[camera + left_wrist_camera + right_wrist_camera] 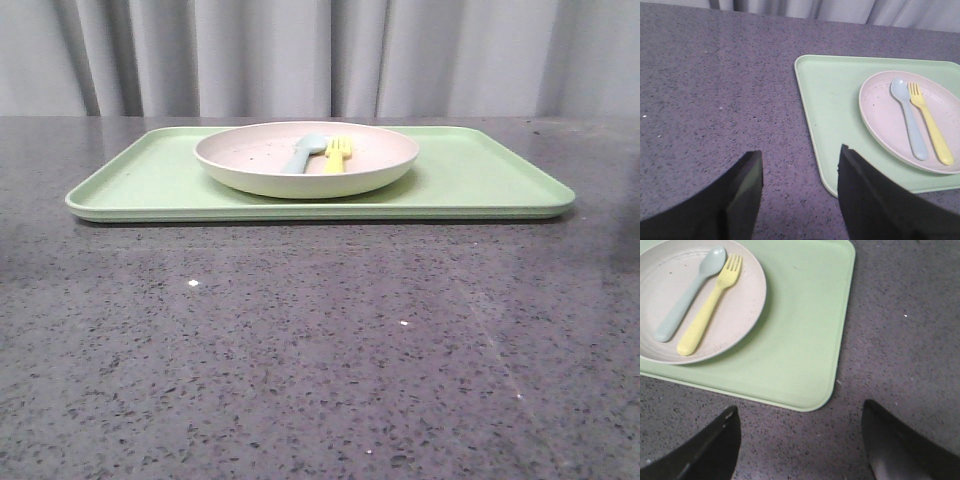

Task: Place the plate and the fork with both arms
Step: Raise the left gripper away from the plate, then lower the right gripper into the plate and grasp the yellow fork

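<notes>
Closest to the lens, the speckled dark grey table (pixel 320 350), polished stone by the look of it, bare in front of the tray. Both tools hang back over it: the left tool (pixel 800 195) with its black fingers spread and nothing between them, the right tool (pixel 800 440) likewise parted wide and empty.

Ahead of each tool sits the flat light-green tray (pixel 480 180), matte, rounded at the corners, with a low raised lip. The plate (pixel 306 158) rests on it, ahead and to the right of the left tool, ahead and to the left of the right one. Round, shallow, pinkish-cream inside with faint dark specks. The fork (pixel 710 305) lies inside the plate, bright yellow plastic, short tines pointing away from the tools, flat handle towards them. Just beside it, parallel, a pale blue-grey spoon (pixel 687 292) (not touching, as far as I can tell).

Neither piece is gripped yet, so the reach comes first. I'd take the plate by its near rim, fingers straddling the thin edge. The fork is slim and lies flat: pinch the handle across its width, clear of the spoon, and lift it straight.
</notes>
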Tool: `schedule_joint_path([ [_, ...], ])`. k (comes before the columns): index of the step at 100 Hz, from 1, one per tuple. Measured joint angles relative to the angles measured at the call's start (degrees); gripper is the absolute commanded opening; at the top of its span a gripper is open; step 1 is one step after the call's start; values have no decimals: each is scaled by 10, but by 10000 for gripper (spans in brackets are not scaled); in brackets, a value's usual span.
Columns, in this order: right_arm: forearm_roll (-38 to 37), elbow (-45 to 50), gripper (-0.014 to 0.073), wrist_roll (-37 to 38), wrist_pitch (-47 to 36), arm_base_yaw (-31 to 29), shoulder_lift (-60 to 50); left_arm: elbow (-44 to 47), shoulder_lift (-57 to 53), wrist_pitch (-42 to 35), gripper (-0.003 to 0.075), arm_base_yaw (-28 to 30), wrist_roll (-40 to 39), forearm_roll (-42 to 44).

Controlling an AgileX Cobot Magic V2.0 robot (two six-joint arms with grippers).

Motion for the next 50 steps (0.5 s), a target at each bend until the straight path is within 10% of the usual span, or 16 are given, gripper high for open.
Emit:
schedule_joint_path([
  [50,34,-279,516,0,98,67,280,82,-127,34,347,18,0,10],
])
